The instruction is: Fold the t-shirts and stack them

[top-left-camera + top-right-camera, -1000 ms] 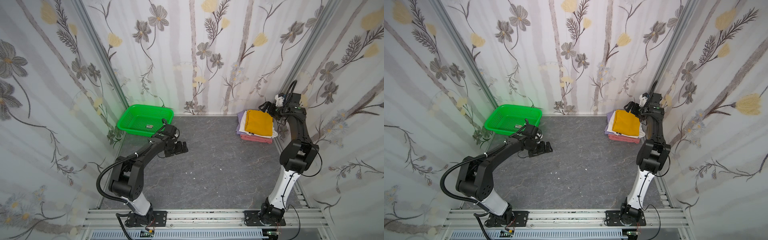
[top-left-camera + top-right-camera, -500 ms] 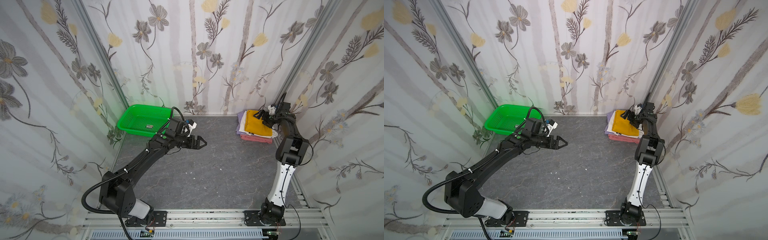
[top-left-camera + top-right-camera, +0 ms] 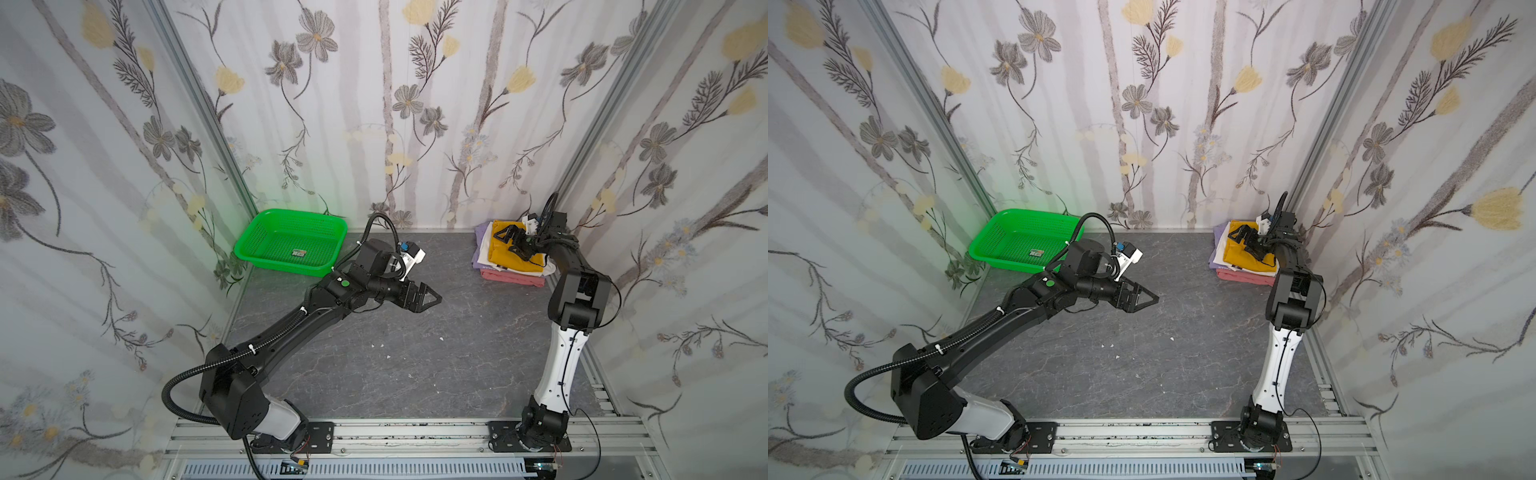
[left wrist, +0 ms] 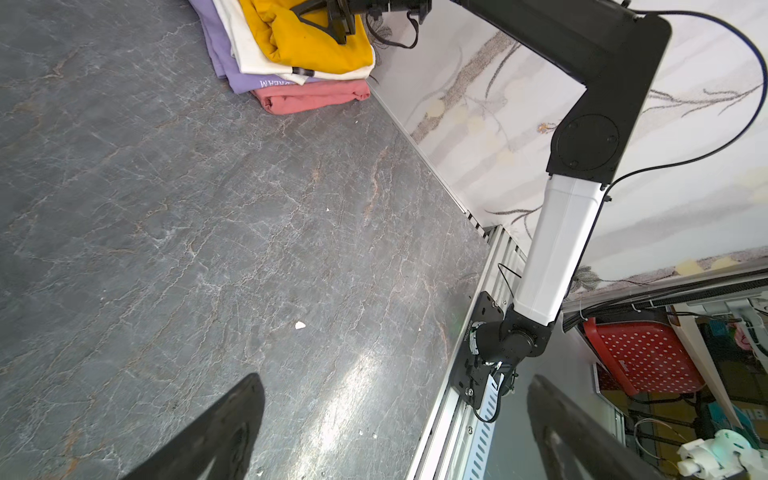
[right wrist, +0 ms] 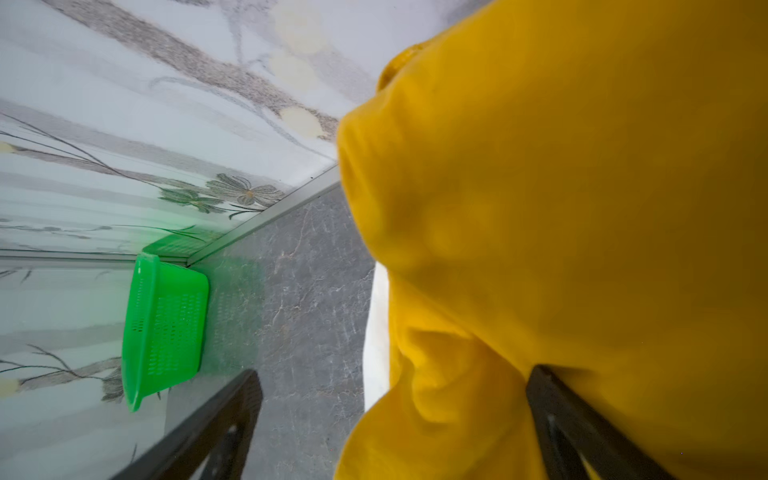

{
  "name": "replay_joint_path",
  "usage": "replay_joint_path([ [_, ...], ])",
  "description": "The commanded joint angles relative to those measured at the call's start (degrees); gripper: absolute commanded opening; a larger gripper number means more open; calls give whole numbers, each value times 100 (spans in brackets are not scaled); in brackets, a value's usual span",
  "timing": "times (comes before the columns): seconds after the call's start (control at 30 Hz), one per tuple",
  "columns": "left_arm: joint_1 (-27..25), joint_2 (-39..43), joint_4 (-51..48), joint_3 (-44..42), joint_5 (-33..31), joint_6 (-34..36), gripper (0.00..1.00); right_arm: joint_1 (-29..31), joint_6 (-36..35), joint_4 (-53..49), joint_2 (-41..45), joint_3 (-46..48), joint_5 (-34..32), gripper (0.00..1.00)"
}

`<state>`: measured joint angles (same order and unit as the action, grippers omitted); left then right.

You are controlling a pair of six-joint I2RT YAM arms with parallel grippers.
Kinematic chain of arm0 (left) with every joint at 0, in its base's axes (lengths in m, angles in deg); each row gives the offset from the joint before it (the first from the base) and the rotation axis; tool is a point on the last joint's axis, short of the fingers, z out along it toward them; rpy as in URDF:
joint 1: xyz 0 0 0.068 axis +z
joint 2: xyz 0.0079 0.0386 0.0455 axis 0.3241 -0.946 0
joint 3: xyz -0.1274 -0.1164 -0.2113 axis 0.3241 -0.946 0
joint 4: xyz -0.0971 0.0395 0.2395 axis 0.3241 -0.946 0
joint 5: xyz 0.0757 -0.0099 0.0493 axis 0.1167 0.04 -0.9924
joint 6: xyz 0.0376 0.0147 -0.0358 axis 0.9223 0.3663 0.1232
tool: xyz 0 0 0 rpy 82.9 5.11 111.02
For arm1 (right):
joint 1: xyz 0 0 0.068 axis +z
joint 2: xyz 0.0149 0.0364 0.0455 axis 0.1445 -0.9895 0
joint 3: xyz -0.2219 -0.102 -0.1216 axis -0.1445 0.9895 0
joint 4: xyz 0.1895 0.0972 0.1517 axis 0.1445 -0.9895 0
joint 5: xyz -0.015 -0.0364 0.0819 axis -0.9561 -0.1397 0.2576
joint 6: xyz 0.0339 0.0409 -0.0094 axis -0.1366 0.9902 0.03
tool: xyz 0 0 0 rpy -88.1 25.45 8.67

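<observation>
The t-shirts lie folded in one pile at the back right corner in both top views. The mustard-yellow tee (image 3: 515,255) (image 3: 1246,259) is on top, over a white one (image 4: 245,45), a lavender one (image 4: 226,66) and a salmon-pink one (image 3: 513,279) (image 4: 311,97) at the bottom. My right gripper (image 3: 508,242) (image 3: 1241,242) (image 5: 392,374) is low over the yellow tee (image 5: 561,208), open, with cloth bulging between its jaws but not pinched. My left gripper (image 3: 432,297) (image 3: 1148,297) (image 4: 392,382) hangs open and empty over the table's middle, pointing toward the pile.
A bright green perforated basket (image 3: 291,243) (image 5: 166,328) stands at the back left with a small label inside. Flowered walls close in three sides. A metal rail (image 3: 395,432) runs along the front. Small white crumbs (image 3: 388,356) dot the grey table (image 3: 415,374).
The left arm has stretched from beside the basket out toward the table's middle. The right gripper has come down from above the corner onto the yellow tee. Both jaws have stayed open.
</observation>
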<state>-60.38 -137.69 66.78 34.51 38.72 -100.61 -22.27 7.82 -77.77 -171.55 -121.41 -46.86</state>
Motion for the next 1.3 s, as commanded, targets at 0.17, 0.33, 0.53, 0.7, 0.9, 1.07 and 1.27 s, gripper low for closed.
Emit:
replay_joint_path([
  [0.17,-279,-147,266,-18,-91,98,100,-78,318,1226,1413,1181,840,100],
  [0.33,-306,-163,237,-6,-135,153,100,-116,423,1645,1452,2124,768,100],
  [0.53,-342,-195,123,37,-204,294,100,-100,404,1949,1549,2806,797,100],
  [0.7,-370,-99,12,56,-646,598,100,58,-184,1475,2577,2958,548,100],
  [0.9,-338,61,157,-7,-3361,1241,100,347,-783,1367,4194,4208,-896,100],
  [1.07,46,15,1101,-538,-5040,2425,100,763,-944,2662,5966,6204,-2157,100],
  [1.27,1634,-4,1991,-1575,-5053,1742,100,1330,-1483,5286,7762,9007,-3337,100],
])
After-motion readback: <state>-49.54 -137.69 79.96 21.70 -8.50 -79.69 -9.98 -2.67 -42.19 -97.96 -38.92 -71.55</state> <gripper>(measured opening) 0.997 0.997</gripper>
